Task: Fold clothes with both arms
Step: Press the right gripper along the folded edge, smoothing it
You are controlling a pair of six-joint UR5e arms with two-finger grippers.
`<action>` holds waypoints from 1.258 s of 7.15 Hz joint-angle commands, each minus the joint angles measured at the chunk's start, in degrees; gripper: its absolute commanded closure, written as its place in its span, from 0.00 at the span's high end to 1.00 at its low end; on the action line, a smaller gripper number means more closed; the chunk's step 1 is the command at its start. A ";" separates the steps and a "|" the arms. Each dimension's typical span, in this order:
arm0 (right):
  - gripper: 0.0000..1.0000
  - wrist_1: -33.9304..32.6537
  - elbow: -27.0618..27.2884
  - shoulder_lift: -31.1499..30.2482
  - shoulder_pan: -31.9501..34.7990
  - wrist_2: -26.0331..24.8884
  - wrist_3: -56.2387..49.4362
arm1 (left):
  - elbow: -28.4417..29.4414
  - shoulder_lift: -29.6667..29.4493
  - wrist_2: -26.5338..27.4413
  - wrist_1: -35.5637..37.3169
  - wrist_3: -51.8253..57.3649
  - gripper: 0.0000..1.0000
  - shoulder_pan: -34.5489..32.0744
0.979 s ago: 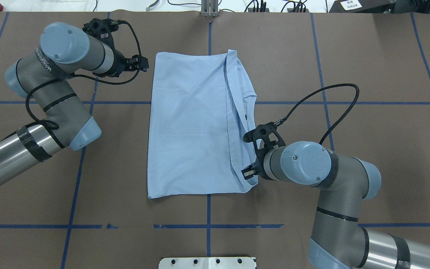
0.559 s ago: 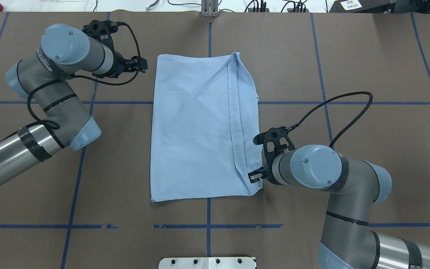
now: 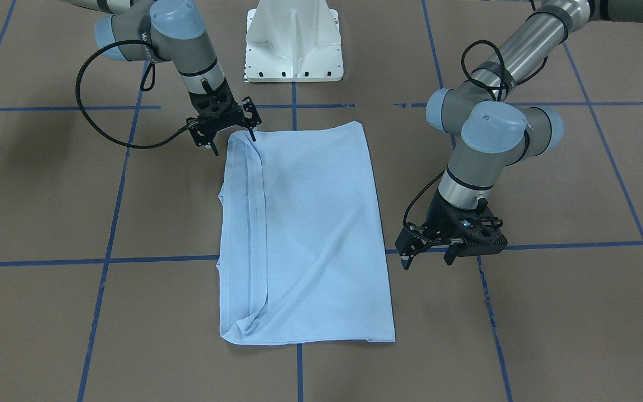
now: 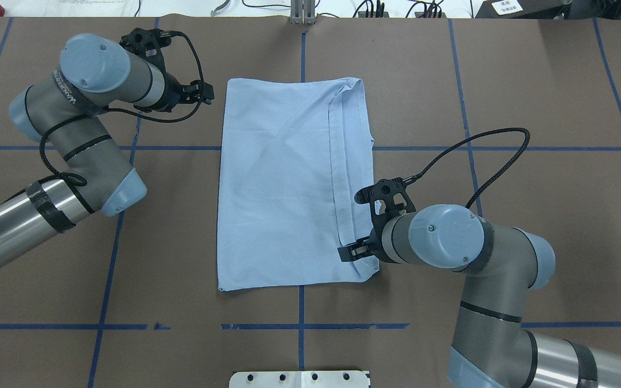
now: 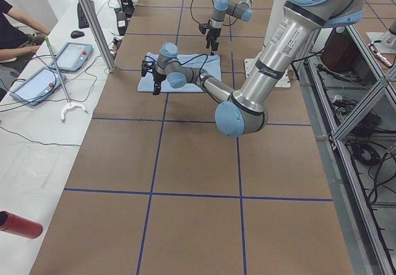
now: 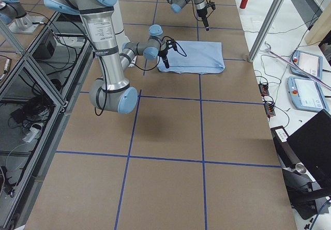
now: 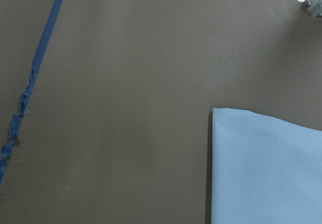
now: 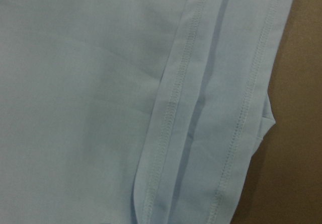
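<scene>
The pale light-blue T-shirt (image 4: 278, 188) lies folded into a tall rectangle mid-table, with a narrow hemmed flap along its right side; the print is hidden. It also shows in the front view (image 3: 310, 223) and in both wrist views (image 7: 266, 173) (image 8: 75, 83). My right gripper (image 4: 349, 252) hovers over the shirt's near right corner, its fingers apart in the front view (image 3: 233, 142), holding nothing. My left gripper (image 4: 205, 96) is open and empty over bare table just left of the shirt's far left corner; it also shows in the front view (image 3: 426, 259).
The white pedestal base (image 3: 293, 39) stands at the robot's edge, in front of the shirt's near hem. Blue tape lines (image 4: 100, 326) cross the brown table. Operators' pendants and cables (image 6: 305, 75) lie on the far side bench.
My right gripper swung right, then back left over the shirt's near right corner. The right flap spread wider and flatter and stayed there. My left arm barely moved.
</scene>
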 commanded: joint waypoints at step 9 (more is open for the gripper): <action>0.24 -0.10 -5.87 4.64 -1.58 0.37 -0.95 | 0.51 0.23 0.00 -0.42 0.09 1.00 0.09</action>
